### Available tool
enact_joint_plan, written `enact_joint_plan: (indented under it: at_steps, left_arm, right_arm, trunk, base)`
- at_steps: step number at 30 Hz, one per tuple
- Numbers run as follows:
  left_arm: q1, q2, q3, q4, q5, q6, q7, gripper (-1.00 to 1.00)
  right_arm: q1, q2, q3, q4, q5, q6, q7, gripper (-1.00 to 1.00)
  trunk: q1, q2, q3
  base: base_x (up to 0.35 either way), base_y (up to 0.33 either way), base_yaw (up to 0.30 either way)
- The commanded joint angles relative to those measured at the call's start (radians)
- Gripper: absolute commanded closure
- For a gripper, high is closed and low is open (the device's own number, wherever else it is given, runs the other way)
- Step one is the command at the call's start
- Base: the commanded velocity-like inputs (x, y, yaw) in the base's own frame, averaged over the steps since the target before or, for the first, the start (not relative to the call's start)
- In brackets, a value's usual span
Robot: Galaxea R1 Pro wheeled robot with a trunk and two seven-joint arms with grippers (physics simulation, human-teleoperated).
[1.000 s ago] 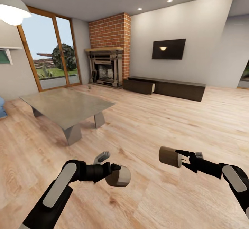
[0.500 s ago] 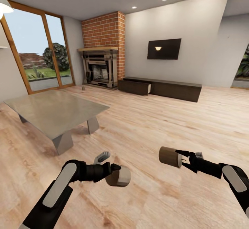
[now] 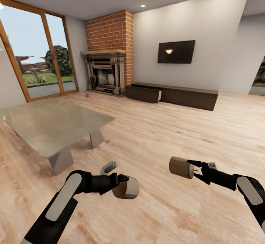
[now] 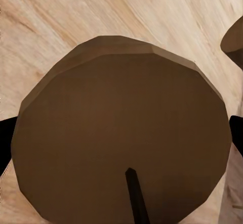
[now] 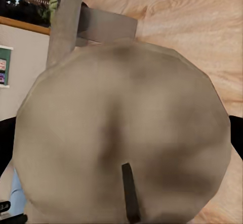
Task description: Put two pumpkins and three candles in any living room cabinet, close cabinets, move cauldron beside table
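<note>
Low over the wood floor, my left gripper [image 3: 123,186] is shut on a stubby tan candle [image 3: 127,188]. Its round end with a dark wick is close up in the left wrist view [image 4: 121,133]. My right gripper [image 3: 192,168] is shut on a second candle [image 3: 180,167], which looks pale grey in the right wrist view [image 5: 121,138]. The long dark cabinet [image 3: 184,95] runs along the far wall, and its left drawer [image 3: 145,93] stands pulled out. The grey table [image 3: 55,120] is at the left. The pumpkins and the cauldron are out of view.
A brick fireplace [image 3: 106,73] fills the far corner, with a small object [image 3: 87,94] on the floor in front of it. A dark TV [image 3: 176,51] hangs above the cabinet. Glass doors [image 3: 36,60] are at the left. Open floor lies between me and the cabinet.
The whole view has shifted, so the camera has moved: the table now sits nearer and further left. Both arms hold the same pose with their candles.
</note>
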Motion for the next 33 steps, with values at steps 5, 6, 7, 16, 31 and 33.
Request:
enact_joint_plan:
  at_steps: [5,6,7,16,31,33]
  left_arm:
    - [-0.001,0.0,-0.002,-0.001,0.016,-0.003,0.01,1.0]
    - [-0.001,0.0,-0.002,-0.001,0.016,-0.003,0.01,1.0]
    - [-0.001,0.0,-0.002,-0.001,0.016,-0.003,0.01,1.0]
    - [-0.001,0.0,-0.002,-0.001,0.016,-0.003,0.01,1.0]
    - [-0.001,0.0,-0.002,-0.001,0.016,-0.003,0.01,1.0]
    - [-0.001,0.0,-0.002,-0.001,0.016,-0.003,0.01,1.0]
  right_arm:
    - [-0.001,0.0,-0.003,0.004,-0.006,0.007,0.005,1.0]
    - [-0.001,0.0,-0.003,0.006,-0.007,0.007,0.006,1.0]
    - [-0.001,0.001,-0.003,0.009,-0.008,0.007,0.006,1.0]
    - [-0.001,0.001,-0.003,0.013,-0.009,0.007,0.007,1.0]
    - [-0.001,0.001,-0.003,0.013,-0.009,0.007,0.006,1.0]
    - [-0.001,0.001,-0.003,0.013,-0.009,0.007,0.006,1.0]
  trunk:
    - [0.0,0.0,-0.001]
    - [0.0,0.0,0.0]
    - [0.0,0.0,0.0]
    - [0.0,0.0,0.004]
    - [0.0,0.0,0.006]
    - [0.0,0.0,0.006]
  base:
    - [0.326,0.0,-0.045]
    - [0.326,-0.014,-0.188]
    - [0.326,-0.037,-0.216]
    - [0.317,-0.116,-0.259]
    - [0.311,-0.14,-0.064]
    - [0.311,-0.145,0.0]
